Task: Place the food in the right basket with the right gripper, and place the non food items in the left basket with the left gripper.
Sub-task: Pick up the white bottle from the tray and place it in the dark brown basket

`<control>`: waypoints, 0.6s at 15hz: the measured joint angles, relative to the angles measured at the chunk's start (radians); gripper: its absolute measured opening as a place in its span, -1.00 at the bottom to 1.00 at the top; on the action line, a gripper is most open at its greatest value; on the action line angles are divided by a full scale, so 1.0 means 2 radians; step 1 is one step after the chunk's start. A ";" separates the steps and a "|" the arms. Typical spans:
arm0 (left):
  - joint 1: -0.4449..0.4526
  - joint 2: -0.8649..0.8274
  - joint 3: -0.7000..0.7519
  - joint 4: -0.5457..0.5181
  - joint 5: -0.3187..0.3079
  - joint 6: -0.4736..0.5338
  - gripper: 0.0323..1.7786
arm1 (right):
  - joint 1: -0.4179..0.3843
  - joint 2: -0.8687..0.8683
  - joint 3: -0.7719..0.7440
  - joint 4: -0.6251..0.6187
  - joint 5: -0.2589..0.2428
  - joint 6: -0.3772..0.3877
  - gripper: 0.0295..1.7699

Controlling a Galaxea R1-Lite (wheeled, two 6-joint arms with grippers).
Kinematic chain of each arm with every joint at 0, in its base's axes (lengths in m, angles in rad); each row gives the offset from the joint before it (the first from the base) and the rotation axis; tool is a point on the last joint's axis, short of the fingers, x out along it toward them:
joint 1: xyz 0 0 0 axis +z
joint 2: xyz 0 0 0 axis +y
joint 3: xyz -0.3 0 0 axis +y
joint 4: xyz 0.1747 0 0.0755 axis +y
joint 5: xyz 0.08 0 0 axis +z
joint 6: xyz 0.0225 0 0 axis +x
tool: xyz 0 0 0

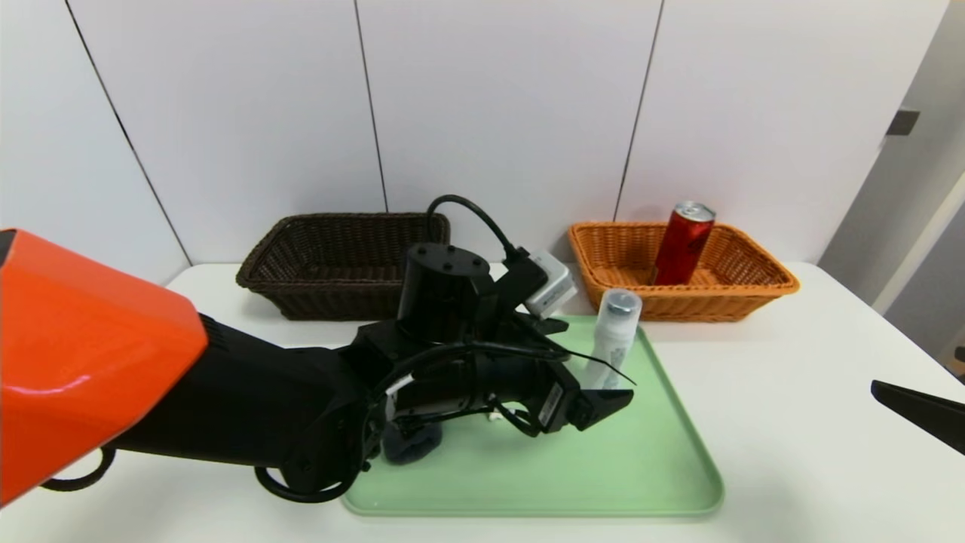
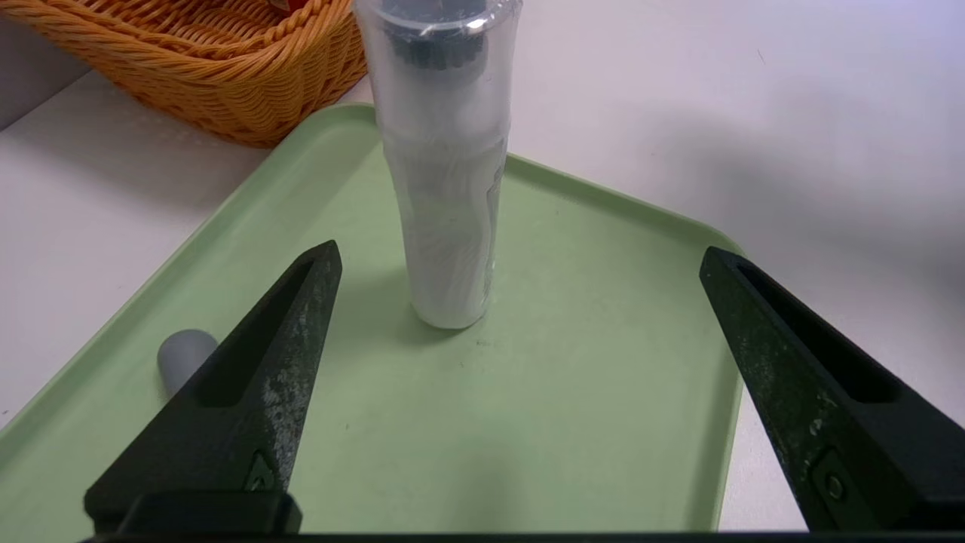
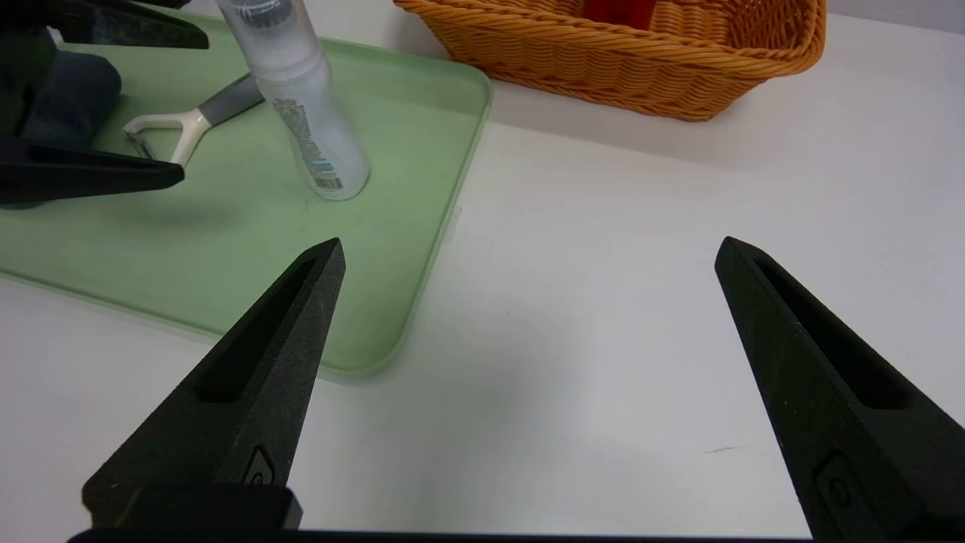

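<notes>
Bottle [image 1: 614,332] stands just ahead of the left gripper's [image 1: 595,366] parted fingers; enclosing it likely comes next.

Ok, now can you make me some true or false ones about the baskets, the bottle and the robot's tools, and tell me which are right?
1. The red can is in the orange basket. True.
2. The white bottle is lying on its side. False: it stands upright on the green tray.
3. The left tool is open, near the bottle. True.
4. The dark brown basket holds the peeler. False: the peeler is on the green tray.
5. The right tool is squeezing the can. False: it is open and empty, off to the right of the tray.
6. The dark cloth is on the green tray. True.
</notes>
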 joint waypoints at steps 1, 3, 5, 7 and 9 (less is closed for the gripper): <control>-0.002 0.009 -0.012 0.000 0.000 0.000 0.90 | 0.000 0.000 0.000 0.000 -0.001 0.000 0.91; -0.005 0.025 -0.033 0.003 0.000 -0.001 0.90 | -0.004 -0.001 0.000 0.000 -0.001 0.000 0.91; -0.007 0.039 -0.048 0.002 0.000 -0.001 0.90 | -0.006 -0.001 0.000 0.000 -0.001 0.000 0.91; -0.009 0.055 -0.066 0.003 0.000 -0.001 0.90 | -0.006 -0.001 0.000 0.000 -0.001 0.000 0.91; -0.009 0.072 -0.088 0.004 0.000 -0.001 0.90 | -0.006 -0.001 0.000 0.000 -0.001 0.000 0.91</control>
